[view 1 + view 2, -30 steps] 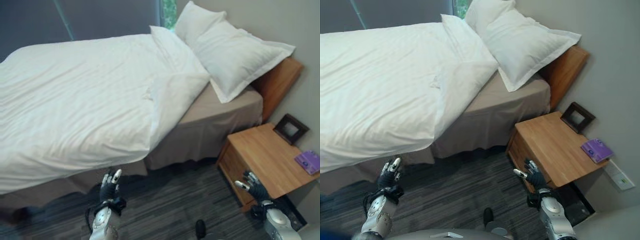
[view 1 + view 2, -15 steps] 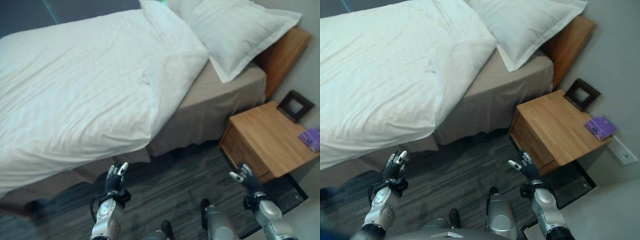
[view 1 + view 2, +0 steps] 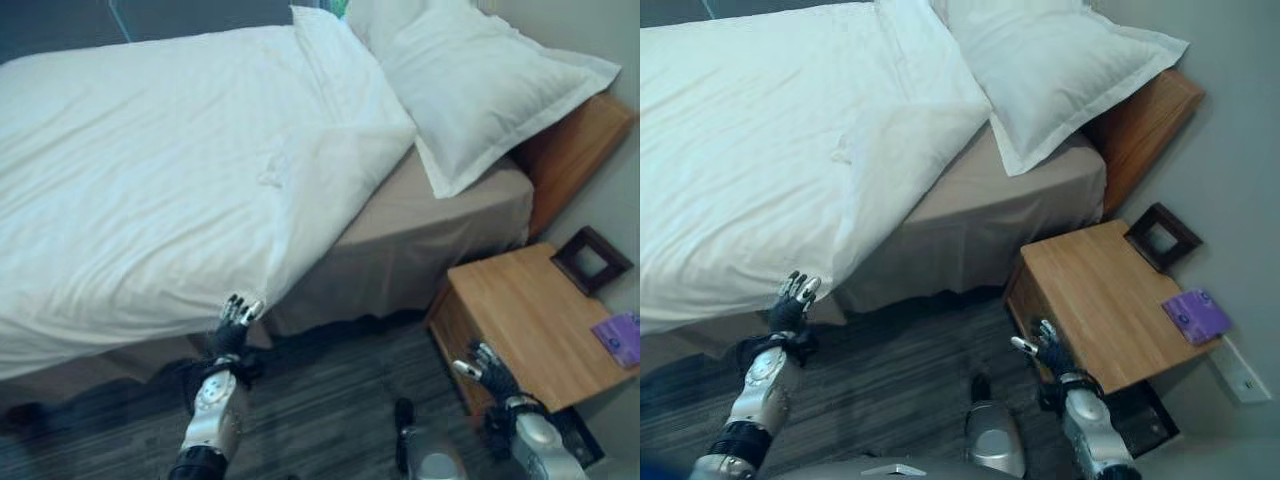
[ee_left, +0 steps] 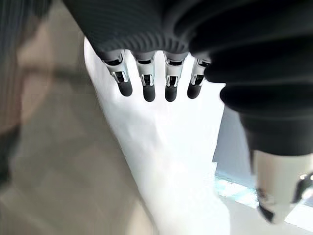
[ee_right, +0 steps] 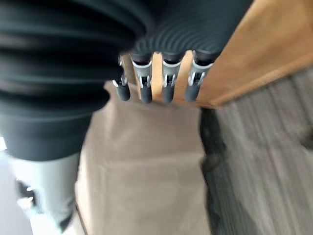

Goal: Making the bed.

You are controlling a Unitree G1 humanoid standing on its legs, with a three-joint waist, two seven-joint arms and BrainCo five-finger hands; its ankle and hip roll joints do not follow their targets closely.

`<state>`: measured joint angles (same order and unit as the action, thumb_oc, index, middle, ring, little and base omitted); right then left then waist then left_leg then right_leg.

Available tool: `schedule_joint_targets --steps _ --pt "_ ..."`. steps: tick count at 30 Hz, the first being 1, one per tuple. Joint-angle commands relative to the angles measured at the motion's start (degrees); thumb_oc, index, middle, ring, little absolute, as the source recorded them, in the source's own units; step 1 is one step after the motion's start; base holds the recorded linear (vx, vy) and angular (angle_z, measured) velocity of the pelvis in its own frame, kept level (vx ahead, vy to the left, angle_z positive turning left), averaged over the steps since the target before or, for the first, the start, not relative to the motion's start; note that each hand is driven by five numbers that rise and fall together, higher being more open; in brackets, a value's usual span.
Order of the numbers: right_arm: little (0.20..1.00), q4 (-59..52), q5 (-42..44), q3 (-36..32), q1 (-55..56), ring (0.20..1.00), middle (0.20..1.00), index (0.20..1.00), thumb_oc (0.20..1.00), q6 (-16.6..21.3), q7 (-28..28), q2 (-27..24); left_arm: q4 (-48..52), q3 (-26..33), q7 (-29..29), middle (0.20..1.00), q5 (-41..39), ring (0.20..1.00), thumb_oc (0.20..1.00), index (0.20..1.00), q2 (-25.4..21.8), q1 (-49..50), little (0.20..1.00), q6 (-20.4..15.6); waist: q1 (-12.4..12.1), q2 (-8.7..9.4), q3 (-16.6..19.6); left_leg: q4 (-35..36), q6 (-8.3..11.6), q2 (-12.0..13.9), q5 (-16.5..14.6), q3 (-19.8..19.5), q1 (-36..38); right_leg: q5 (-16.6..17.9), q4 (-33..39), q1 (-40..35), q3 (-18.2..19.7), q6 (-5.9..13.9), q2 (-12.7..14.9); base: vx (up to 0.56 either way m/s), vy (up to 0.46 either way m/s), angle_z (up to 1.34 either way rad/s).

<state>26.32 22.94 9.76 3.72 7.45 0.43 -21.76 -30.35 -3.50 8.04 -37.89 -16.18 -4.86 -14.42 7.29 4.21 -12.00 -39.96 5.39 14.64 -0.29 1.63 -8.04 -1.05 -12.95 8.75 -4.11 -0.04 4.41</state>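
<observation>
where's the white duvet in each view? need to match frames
Left eye view: white duvet covers the bed, upper left.
Right eye view: the same, upper left.
Left wrist view: its hanging edge past the left hand.
Right wrist view: cannot tell.
Shared landmark: beige bed skirt.

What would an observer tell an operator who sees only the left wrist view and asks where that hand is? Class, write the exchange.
Observer: Your left hand, fingers straight, points forward and slightly down at the hanging edge of the white duvet, along the bed's side.
Operator: And my right hand?
Observer: The right hand is open, low by the front of the wooden nightstand.
Operator: Anything on that?
Observer: A dark picture frame and a purple book.
</observation>
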Motion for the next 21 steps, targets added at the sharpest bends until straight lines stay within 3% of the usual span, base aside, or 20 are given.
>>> schedule_joint_targets --steps 1,2,5,6,7,9,12,14,15,16,17,18,20,21 --pt "1.000 -5.47 1.76 0.86 -0.59 1.000 1.000 1.000 1.000 3.62 -1.24 -4.28 2.73 0.11 1.08 1.000 0.07 1.000 1.000 1.000 -2.73 -5.19 1.000 -3.82 -0.10 1.34 -1.88 -3.97 -0.73 -3.16 7.86 3.29 2.10 5.31 10.54 -6.38 3.97 2.19 0.83 0.41 -0.315 -0.45" --pt "1.000 -5.71 1.63 0.51 -1.08 1.000 1.000 1.000 1.000 3.90 -1.50 -5.00 2.80 0.42 1.28 1.000 -0.37 1.000 1.000 1.000 -2.72 -5.81 1.000 -4.40 -0.25 0.97 -2.15 0.59 0.16 -2.27 7.47 4.84 0.93 4.97 11.39 -7.83 3.91 2.49 0.78 0.46 -0.197 -0.34" --pt "1.000 -6.74 1.99 -0.50 -0.85 1.000 1.000 1.000 1.000 4.35 -1.21 -5.89 3.70 1.35 1.10 1.000 -1.29 1.000 1.000 1.000 -3.59 -6.40 1.000 -5.11 -0.65 0.44 -1.50 10.14 1.38 -3.69 7.61 7.03 0.86 4.53 12.72 -9.87 4.74 3.23 0.83 0.31 0.033 -0.19" --pt "1.000 -7.02 1.36 -1.16 0.32 1.000 1.000 1.000 1.000 4.45 -0.74 -6.31 4.99 2.35 1.37 1.000 0.02 1.000 1.000 1.000 -5.77 -6.52 1.000 -5.21 -0.74 -1.20 -0.83 25.77 1.05 -5.35 6.95 7.74 3.63 3.82 13.60 -11.20 5.41 4.35 0.04 0.40 0.102 -0.35" --pt "1.000 -7.02 1.35 -1.16 0.32 1.000 1.000 1.000 1.000 4.45 -0.74 -6.30 5.00 2.35 1.38 1.000 0.03 1.000 1.000 1.000 -5.78 -6.52 1.000 -5.20 -0.79 -1.09 -0.79 26.25 1.02 -5.49 7.28 7.86 3.82 3.89 13.64 -11.15 5.48 4.37 0.16 0.39 0.132 -0.23" --pt "1.000 -7.49 0.42 -2.98 2.16 1.000 1.000 1.000 1.000 4.99 -0.50 -6.18 5.78 2.96 2.18 1.000 2.34 1.000 1.000 1.000 -8.95 -8.69 1.000 -6.03 0.90 -3.01 0.62 38.37 0.58 -8.41 6.28 7.32 8.16 3.19 13.67 -11.79 6.02 5.14 -0.73 0.31 0.124 -0.27" --pt "1.000 -7.40 -0.32 -4.44 5.53 1.000 1.000 1.000 1.000 4.79 0.52 -4.40 6.84 2.36 1.47 1.000 3.68 1.000 1.000 1.000 -11.30 -13.12 1.000 -6.55 3.82 -4.55 3.23 44.96 -0.65 -10.60 5.08 8.31 13.75 2.27 14.86 -13.14 7.63 6.24 -0.86 0.31 0.175 -0.45" --pt "1.000 -7.24 -1.06 -3.48 6.74 1.000 1.000 1.000 1.000 4.12 1.13 -3.24 6.45 0.66 2.91 1.000 5.62 1.000 1.000 1.000 -12.70 -16.39 1.000 -5.95 4.85 -5.14 4.10 44.96 -1.14 -11.33 4.28 8.92 13.68 2.27 15.52 -13.16 8.05 7.07 -0.17 0.18 0.186 -0.31" --pt "1.000 -7.25 -1.76 -2.93 6.70 1.000 1.000 1.000 1.000 3.93 1.53 -3.46 6.24 -0.39 3.27 1.000 8.44 1.000 1.000 1.000 -14.49 -17.71 1.000 -5.34 5.01 -5.30 4.32 44.96 -1.30 -11.61 4.03 9.10 13.65 2.29 15.55 -13.12 8.07 7.41 0.17 0.09 0.157 -0.42" --pt "1.000 -8.05 -3.46 -2.43 6.17 1.000 1.000 1.000 1.000 3.90 1.91 -4.39 4.99 -2.23 4.52 1.000 15.83 1.000 1.000 1.000 -19.84 -21.21 1.000 -4.10 5.29 -5.62 4.32 44.96 -1.55 -12.21 3.69 9.08 13.48 2.34 15.22 -12.81 8.14 7.90 0.64 0.05 0.136 -0.32" --pt "1.000 -8.62 -3.82 -2.44 5.82 1.000 1.000 1.000 1.000 4.17 2.11 -4.81 3.88 -2.66 4.74 1.000 18.30 1.000 1.000 1.000 -22.69 -22.90 1.000 -3.21 5.40 -5.83 4.14 44.96 -1.62 -12.53 3.63 9.15 13.31 2.29 14.83 -12.49 8.06 8.22 0.92 0.02 0.098 -0.19" --pt "1.000 -8.61 -3.82 -2.46 5.77 1.000 1.000 1.000 1.000 4.16 2.11 -4.75 3.77 -2.74 4.75 1.000 18.30 1.000 1.000 1.000 -22.73 -23.05 1.000 -3.25 5.40 -5.77 4.09 44.96 -1.63 -12.55 3.64 9.13 13.31 2.25 14.78 -12.47 8.04 8.23 0.95 0.00 0.090 -0.11" --pt "1.000 -8.75 -4.16 -2.26 4.68 1.000 1.000 1.000 1.000 4.14 2.19 -5.73 -2.54 -4.67 5.71 1.000 24.36 1.000 1.000 1.000 -29.08 -28.44 1.000 0.52 5.62 -6.27 3.62 44.96 -1.96 -13.14 3.33 9.32 13.11 2.29 13.62 -11.62 8.13 8.73 1.43 0.00 0.079 0.00" --pt "1.000 -8.72 -4.16 -2.33 4.61 1.000 1.000 1.000 1.000 4.14 2.18 -5.63 -2.72 -4.86 5.73 1.000 24.36 1.000 1.000 1.000 -29.11 -28.74 1.000 0.49 5.55 -6.20 3.54 44.96 -1.97 -13.15 3.33 9.32 13.11 2.25 13.56 -11.60 8.13 8.74 1.44 -0.01 0.058 0.13"
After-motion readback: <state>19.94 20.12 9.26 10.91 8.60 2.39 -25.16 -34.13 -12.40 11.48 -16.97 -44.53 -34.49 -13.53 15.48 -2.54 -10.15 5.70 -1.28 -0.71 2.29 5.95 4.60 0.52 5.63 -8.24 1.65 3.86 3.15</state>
